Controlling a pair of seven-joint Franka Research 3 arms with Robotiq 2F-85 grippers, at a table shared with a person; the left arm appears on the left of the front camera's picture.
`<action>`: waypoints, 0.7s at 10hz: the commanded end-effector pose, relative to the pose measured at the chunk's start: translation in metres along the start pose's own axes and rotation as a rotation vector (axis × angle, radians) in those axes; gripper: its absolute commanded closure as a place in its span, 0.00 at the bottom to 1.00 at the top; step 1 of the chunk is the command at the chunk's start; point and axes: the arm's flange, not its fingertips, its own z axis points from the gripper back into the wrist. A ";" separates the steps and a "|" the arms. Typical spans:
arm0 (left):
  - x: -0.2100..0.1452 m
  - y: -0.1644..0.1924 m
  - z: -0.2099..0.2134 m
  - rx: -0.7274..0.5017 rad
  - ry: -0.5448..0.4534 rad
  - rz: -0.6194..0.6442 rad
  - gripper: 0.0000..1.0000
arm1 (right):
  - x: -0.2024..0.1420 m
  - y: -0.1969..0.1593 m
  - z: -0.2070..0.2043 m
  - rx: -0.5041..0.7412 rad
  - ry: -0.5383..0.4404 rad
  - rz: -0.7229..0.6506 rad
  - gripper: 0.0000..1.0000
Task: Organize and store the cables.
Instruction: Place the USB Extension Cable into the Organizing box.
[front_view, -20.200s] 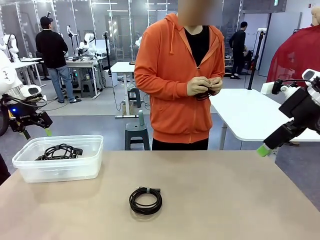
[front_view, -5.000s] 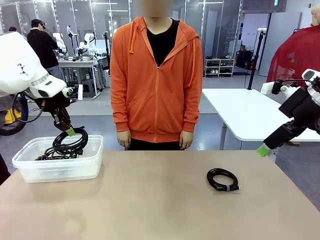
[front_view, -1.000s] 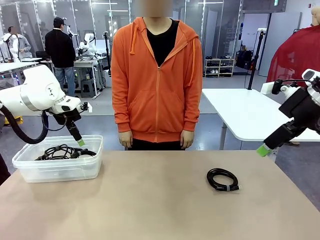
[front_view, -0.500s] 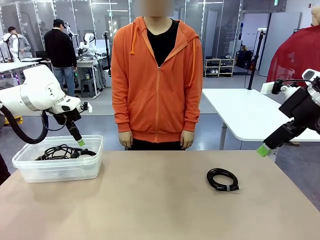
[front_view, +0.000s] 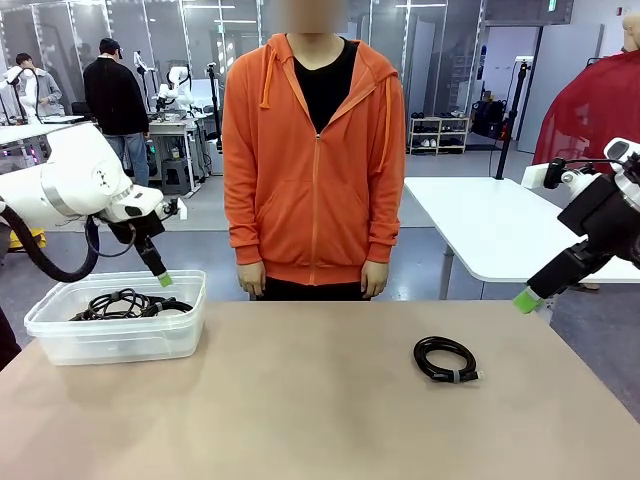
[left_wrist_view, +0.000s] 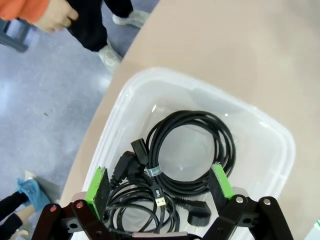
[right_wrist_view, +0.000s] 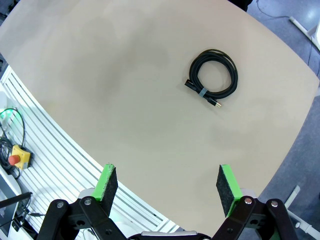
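- While the person in the orange hoodie (front_view: 313, 150) stands at the far side of the tan table (front_view: 300, 410) with both arms hanging down, the left gripper (front_view: 163, 280) hovers just above the far rim of a clear plastic bin (front_view: 115, 340) at the table's left end.
- Its green-padded fingers (left_wrist_view: 97, 184) are spread wide apart and hold nothing, as the left wrist view shows.
- Inside the bin lie several black cables: a round coil tied with a pale band (left_wrist_view: 192, 150) lies uppermost, resting on a looser tangle (left_wrist_view: 135, 210) with a gold-tipped plug (left_wrist_view: 161, 201) and a larger black plug (left_wrist_view: 199, 218).
- One more coiled black cable (front_view: 445, 358) lies flat on the table right of the middle, well apart from the bin; a light band (right_wrist_view: 201, 93) wraps it and a small plug sticks out beside the band.
- High off the table's right edge, the right gripper (right_wrist_view: 167, 184) looks down at the tabletop, its jaws wide apart and empty, well away from that coil.
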 end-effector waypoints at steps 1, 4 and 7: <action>-0.009 -0.036 0.053 0.024 -0.064 0.011 0.00 | 0.002 0.000 0.001 -0.003 0.010 0.002 0.00; -0.033 -0.118 0.118 0.017 -0.146 0.060 0.00 | 0.002 0.000 0.001 -0.003 0.010 0.002 0.00; -0.046 -0.207 0.174 0.070 -0.119 -0.016 0.00 | 0.002 0.000 0.001 -0.003 0.010 0.002 0.00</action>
